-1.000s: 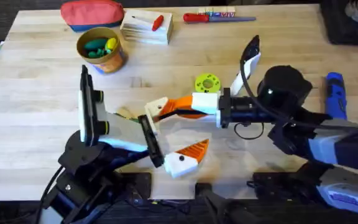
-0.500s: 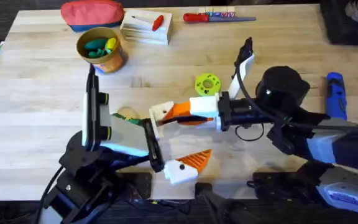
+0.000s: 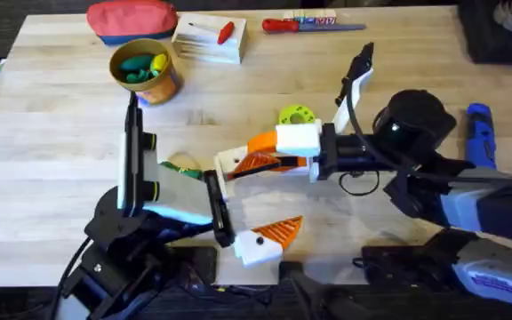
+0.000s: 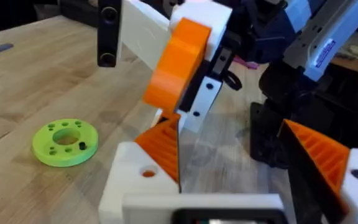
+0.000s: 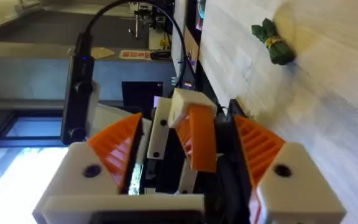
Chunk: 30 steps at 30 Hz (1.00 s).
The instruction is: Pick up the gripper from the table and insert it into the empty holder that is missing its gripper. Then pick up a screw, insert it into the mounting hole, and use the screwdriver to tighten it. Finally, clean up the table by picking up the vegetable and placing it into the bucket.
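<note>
The orange ribbed gripper [image 3: 258,164] [image 4: 163,149] [image 5: 201,138] sits against the white holder [image 3: 230,160] [image 4: 132,180], the far finger of my left arm. My left gripper [image 3: 243,203] [image 4: 241,168] is open, its near finger carrying its own orange pad. Open as well, my right gripper [image 3: 258,149] [image 5: 188,155] straddles the holder with a gap showing at each pad. The vegetable [image 3: 183,166] [image 5: 272,42] lies on the table [image 3: 60,142] behind my left arm. At the back left stands the bucket [image 3: 145,69]. The blue screwdriver [image 3: 478,133] lies at the right.
A green ring disc [image 3: 296,116] [image 4: 64,142] lies just behind my right gripper. A red pouch [image 3: 132,18], a white box [image 3: 210,40] and a red-handled screwdriver [image 3: 284,25] line the far edge. Toys fill part of the bucket.
My right gripper has opened, and the orange gripper has stayed at the holder. The left arm has shifted slightly.
</note>
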### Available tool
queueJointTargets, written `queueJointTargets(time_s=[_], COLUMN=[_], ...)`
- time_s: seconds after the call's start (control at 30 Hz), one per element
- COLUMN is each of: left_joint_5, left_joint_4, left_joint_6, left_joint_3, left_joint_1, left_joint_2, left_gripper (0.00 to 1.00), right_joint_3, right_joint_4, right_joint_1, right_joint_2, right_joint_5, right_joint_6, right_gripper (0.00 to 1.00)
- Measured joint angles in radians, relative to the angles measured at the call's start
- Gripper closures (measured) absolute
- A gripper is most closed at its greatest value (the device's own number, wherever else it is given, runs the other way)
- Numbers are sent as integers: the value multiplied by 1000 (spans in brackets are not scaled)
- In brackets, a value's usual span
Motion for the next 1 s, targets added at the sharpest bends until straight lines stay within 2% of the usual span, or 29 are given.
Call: queueJointTargets(time_s=[0.07, 0.1, 0.17, 0.33, 0.5, 0.6, 0.77, 0.87, 1.0], left_joint_5=[0, 0, 0, 0, 0, 1, 1, 2, 3], left_joint_4=[0, 0, 0, 0, 0, 0, 0, 0, 0], left_joint_6=[0, 1, 2, 3, 3, 3, 3, 3, 3], left_joint_3=[0, 0, 0, 0, 0, 0, 0, 0, 0], left_joint_1=[0, 0, 0, 0, 0, 0, 0, 0, 0], left_joint_2=[0, 0, 0, 0, 0, 0, 0, 0, 0], left_gripper=[14, 14, 14, 15, 14, 15, 15, 14, 14], right_joint_3=[0, 0, 0, 1, 81, 193, 416, 535, 617], right_joint_4=[-4, -8, -20, -28, -174, -350, -782, -1074, -1323], right_joint_1=[-15, -27, -61, -216, -354, -391, -401, -387, -332], right_joint_2=[0, 0, 0, 0, 0, 1, 1, 1, 1], right_joint_5=[0, 2, 5, 18, 18, 22, 88, 188, 378], right_joint_6=[-3, -8, -14, -74, -207, -323, -598, -800, -1023], right_gripper=[44, 20, 11, 10, 9, 9, 9, 9, 9])
